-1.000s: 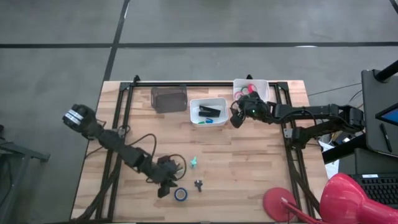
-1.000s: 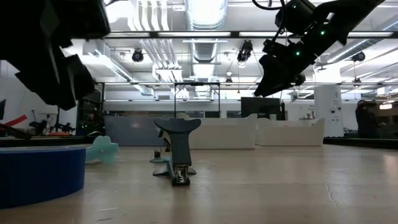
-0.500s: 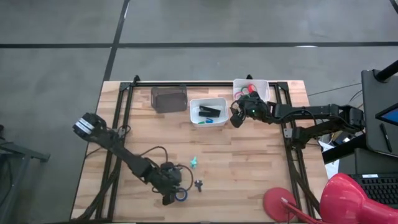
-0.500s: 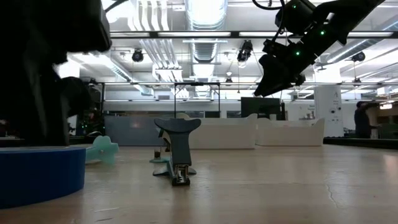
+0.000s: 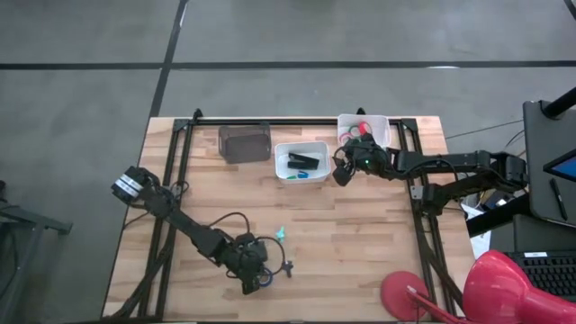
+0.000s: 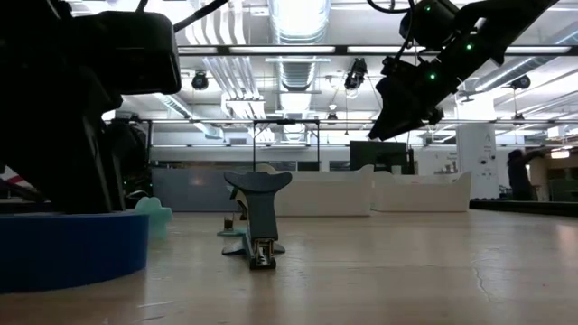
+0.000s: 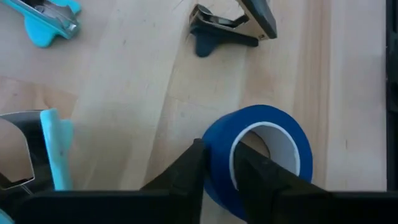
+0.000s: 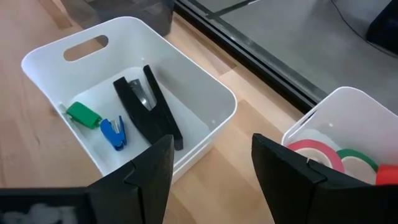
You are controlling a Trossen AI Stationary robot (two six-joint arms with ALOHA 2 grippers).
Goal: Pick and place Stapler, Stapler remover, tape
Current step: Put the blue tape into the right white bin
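Note:
The blue tape (image 7: 267, 149) lies near the table's near edge, and my left gripper (image 7: 219, 177) stands over it, also seen as left gripper (image 5: 255, 273). In the low view the blue tape (image 6: 72, 251) is a big blue band under the dark left gripper (image 6: 63, 135). A dark stapler remover (image 7: 227, 28) and a teal one (image 7: 46, 22) lie just beyond it. The black stapler (image 8: 149, 109) lies in a white bin (image 8: 214, 93). Pink tape (image 8: 314, 151), green tape (image 8: 352, 160) and red tape (image 8: 388, 174) sit in a second bin. My right gripper (image 8: 211, 180) hovers open between the two bins. My left gripper holds the blue tape by the wall of the ring (image 7: 217, 152) on the side nearest the arm. One finger (image 7: 261, 177) is inside the hole and the other finger (image 7: 183, 177) is outside. The fingers come from above. The roll lies flat on the table.
A dark box (image 5: 244, 142) stands at the far edge, left of the white bin (image 5: 301, 175). The second white bin (image 5: 378, 121) is at the far right. A black rail frame (image 5: 175, 180) runs along the table's sides. A red object (image 5: 423, 292) sits off the near right corner.
My left gripper has moved toward the table's right and down onto the blue tape, ending over the roll. In the low view the roll has slid a little toward the stapler remover. My right arm has kept still.

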